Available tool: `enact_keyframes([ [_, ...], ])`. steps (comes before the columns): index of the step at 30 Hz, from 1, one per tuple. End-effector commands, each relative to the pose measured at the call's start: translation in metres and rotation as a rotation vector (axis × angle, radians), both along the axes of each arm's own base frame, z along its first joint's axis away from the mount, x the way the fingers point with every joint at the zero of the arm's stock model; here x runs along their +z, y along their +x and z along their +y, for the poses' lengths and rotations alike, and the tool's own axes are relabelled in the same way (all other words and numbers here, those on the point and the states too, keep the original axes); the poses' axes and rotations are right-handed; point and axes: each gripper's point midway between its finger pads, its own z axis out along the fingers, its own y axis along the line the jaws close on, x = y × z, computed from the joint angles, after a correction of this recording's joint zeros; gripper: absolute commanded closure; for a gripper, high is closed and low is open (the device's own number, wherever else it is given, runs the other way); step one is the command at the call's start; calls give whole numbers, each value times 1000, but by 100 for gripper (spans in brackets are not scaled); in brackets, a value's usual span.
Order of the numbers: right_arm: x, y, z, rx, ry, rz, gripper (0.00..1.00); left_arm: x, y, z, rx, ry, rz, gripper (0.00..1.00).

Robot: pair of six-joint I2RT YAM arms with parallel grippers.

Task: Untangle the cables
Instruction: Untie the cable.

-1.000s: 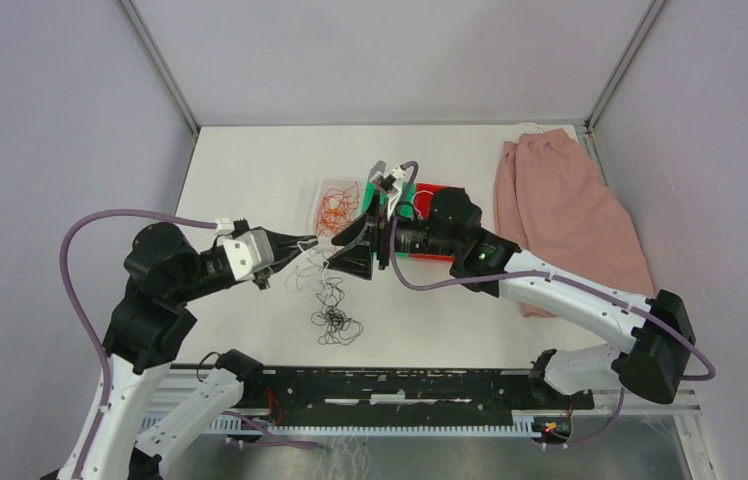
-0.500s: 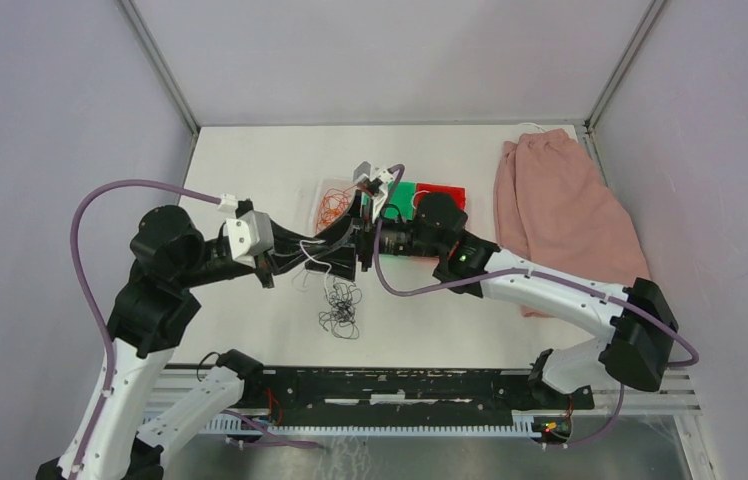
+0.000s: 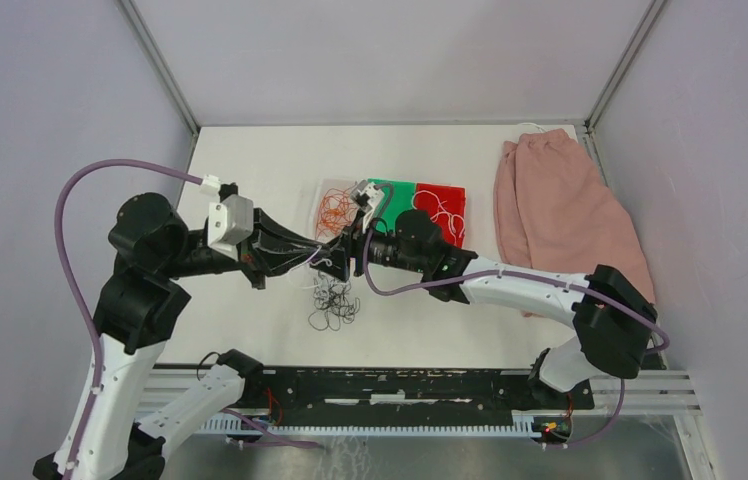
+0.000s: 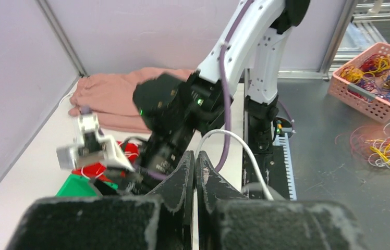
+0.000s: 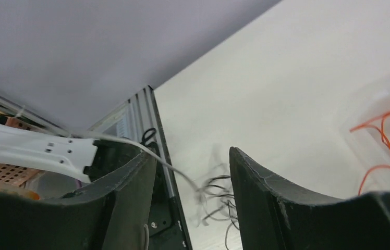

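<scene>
**A:** Where are the cables just now?

**B:** The black clump [image 3: 333, 303] lies on the table on the near side of the green tray [image 3: 395, 192], toward my bases. A white cable [image 5: 174, 169] seems to run up from it. My left gripper [image 4: 195, 156] is pressed shut on that strand, above the clump. My right gripper [image 5: 192, 152] has its jaws apart with the strand passing between them, and it grips nothing.

**A:** What could go wrong?

**B:** My two grippers are almost touching. If the right one bites that close, there's no slack between them to draw out, and a pull could lift the whole clump instead of freeing one cable (wire this thin also slips out of the pads). They could knock together too.

**A:** Which view helps most?

**B:** The overhead view shows the clump best. It also shows the orange cables [image 3: 333, 210] just left of the green tray, the red tray [image 3: 442, 195] touching its right side, and the pink cloth [image 3: 560, 205] well beyond that. Only my right wrist view shows the strand between my fingers. My left wrist view shows the shut jaws but hides the clump.
</scene>
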Motion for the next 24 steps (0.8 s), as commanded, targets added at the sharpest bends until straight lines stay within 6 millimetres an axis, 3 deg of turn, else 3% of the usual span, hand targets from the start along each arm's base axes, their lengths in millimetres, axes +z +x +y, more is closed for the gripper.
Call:
enact_keyframes([
  [1, -18, 15, -3, -89, 8, 28, 40, 31, -19, 1, -56, -53, -9, 97],
  [13, -72, 10, -24, -135, -83, 95, 41, 95, -19, 5, -20, -143, -152, 97],
  [24, -89, 6, -35, -149, -123, 106, 41, 159, -8, 10, 60, -231, -331, 97],
])
